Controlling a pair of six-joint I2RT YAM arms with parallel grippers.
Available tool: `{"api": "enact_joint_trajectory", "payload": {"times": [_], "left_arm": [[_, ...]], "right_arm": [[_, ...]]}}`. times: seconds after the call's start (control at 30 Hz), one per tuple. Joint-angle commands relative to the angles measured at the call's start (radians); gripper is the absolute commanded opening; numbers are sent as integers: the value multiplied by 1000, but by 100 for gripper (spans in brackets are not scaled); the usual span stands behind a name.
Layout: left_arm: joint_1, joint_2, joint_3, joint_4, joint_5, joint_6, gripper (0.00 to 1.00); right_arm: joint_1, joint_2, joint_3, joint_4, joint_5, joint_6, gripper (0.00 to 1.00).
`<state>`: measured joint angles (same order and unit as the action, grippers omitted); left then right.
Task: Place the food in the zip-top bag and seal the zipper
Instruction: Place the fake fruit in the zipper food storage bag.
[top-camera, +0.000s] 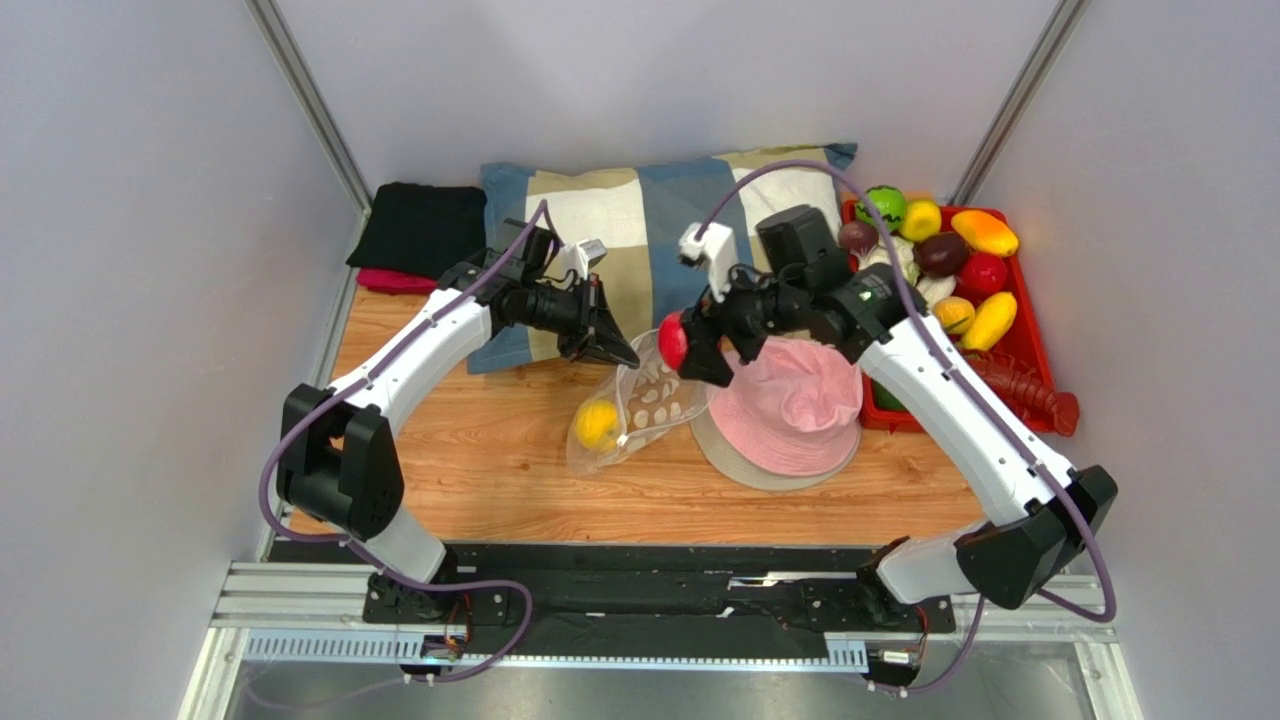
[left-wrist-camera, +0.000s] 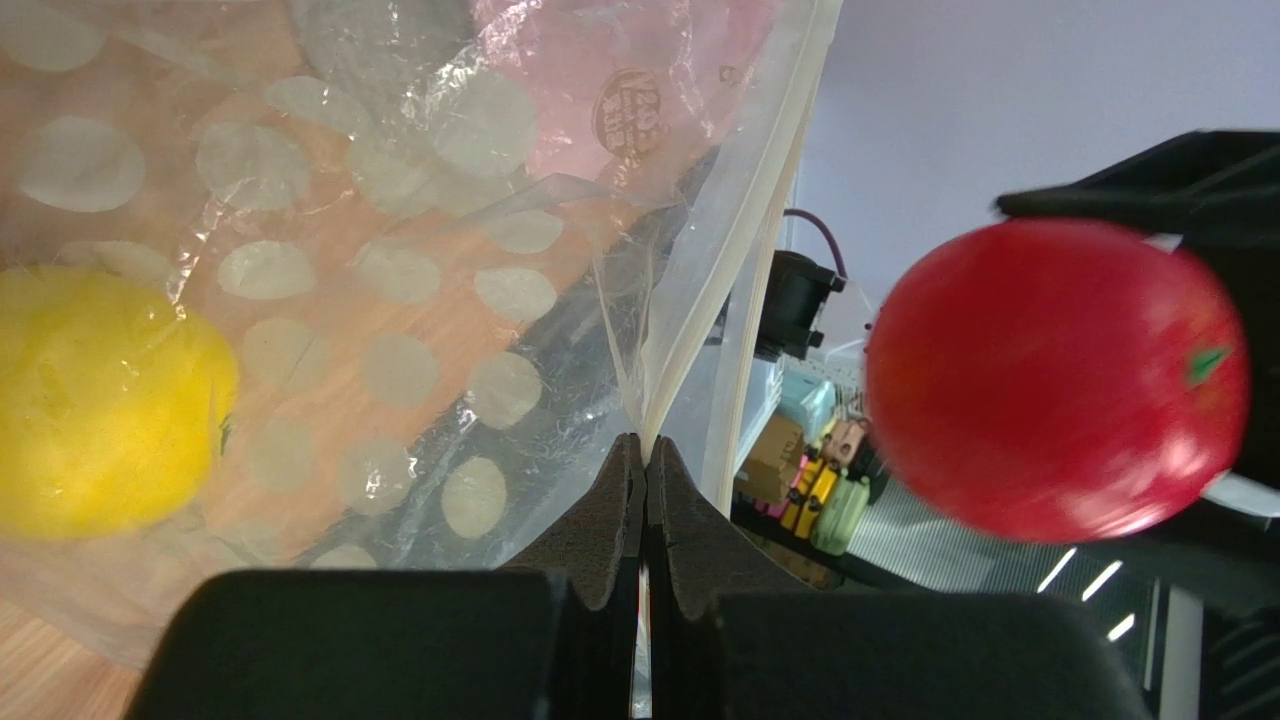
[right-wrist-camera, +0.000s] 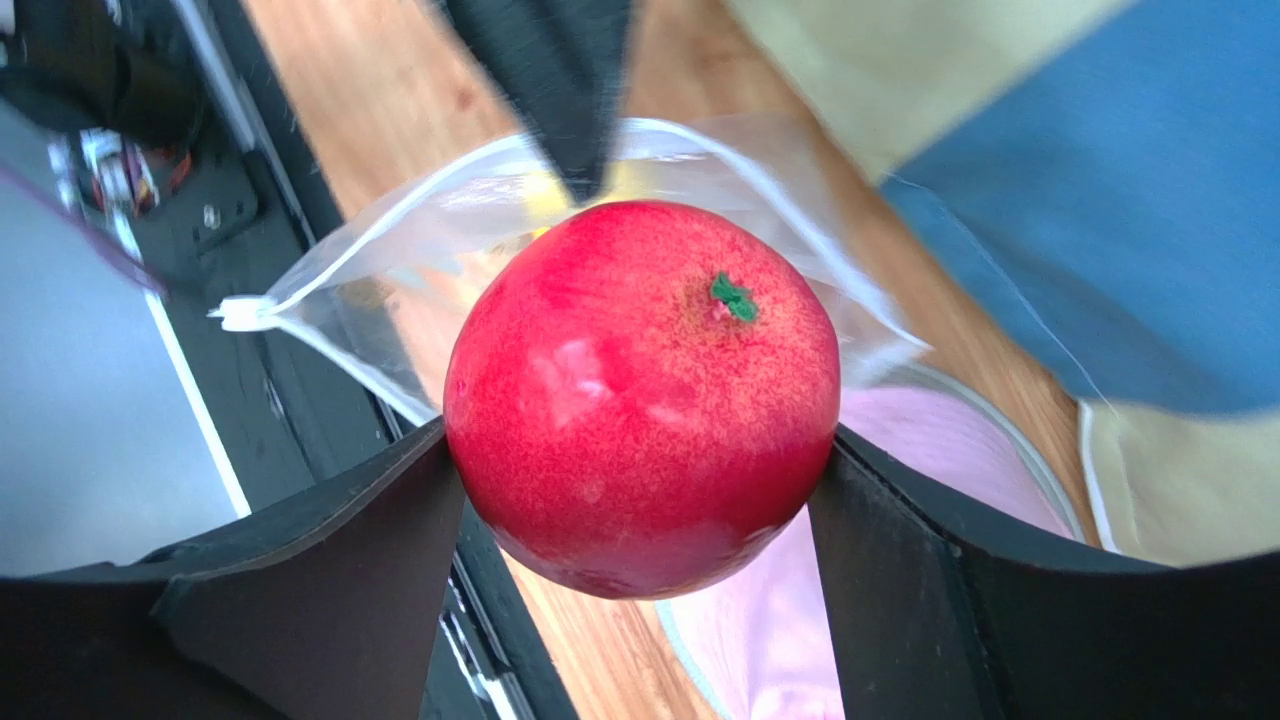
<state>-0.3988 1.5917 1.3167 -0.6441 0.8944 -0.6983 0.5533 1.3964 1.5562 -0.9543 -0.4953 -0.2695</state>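
Note:
The zip-top bag (top-camera: 643, 402) lies on the wooden table, clear with white dots, its mouth held up. A yellow fruit (top-camera: 598, 425) sits inside it (left-wrist-camera: 98, 405). My left gripper (top-camera: 619, 354) is shut on the bag's upper edge, pinching the pale zipper (left-wrist-camera: 736, 255) between its fingertips (left-wrist-camera: 646, 450). My right gripper (right-wrist-camera: 639, 450) is shut on a round red fruit (right-wrist-camera: 643, 398) with a small green stem mark. It hangs just above and right of the open bag mouth (right-wrist-camera: 451, 255). The same red fruit (left-wrist-camera: 1052, 375) shows in the left wrist view, outside the bag.
A pink hat (top-camera: 793, 408) lies right of the bag, partly under it. A red tray (top-camera: 1037, 348) at back right holds several more toy fruits and vegetables, with a red lobster toy (top-camera: 1029, 393) at its front. A checked pillow (top-camera: 661, 210) and black cloth (top-camera: 421, 225) lie behind.

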Motion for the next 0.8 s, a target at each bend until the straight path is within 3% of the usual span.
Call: {"api": "enact_joint_trajectory", "payload": {"times": [0.0,0.13,0.27,0.37,0.63,0.77], "left_arm": [[-2,-7,10,23,40,-6,0],[-2,-16,6,21,49,-3,0],[2,-18,1,23,58,-1,0],[2,-21,0,27,63,-3,0],[3,-21,-2,38,67,-10,0],[2,-22,-4,38,69,-13,0]], "right_arm": [[103,44,-27,85,121,-103,63],[154,102,-19,63,184,-128,72],[200,148,28,-6,235,-135,93],[200,154,70,-64,251,-87,99],[140,29,-14,-67,235,33,98],[12,22,-65,-52,210,148,94]]}}
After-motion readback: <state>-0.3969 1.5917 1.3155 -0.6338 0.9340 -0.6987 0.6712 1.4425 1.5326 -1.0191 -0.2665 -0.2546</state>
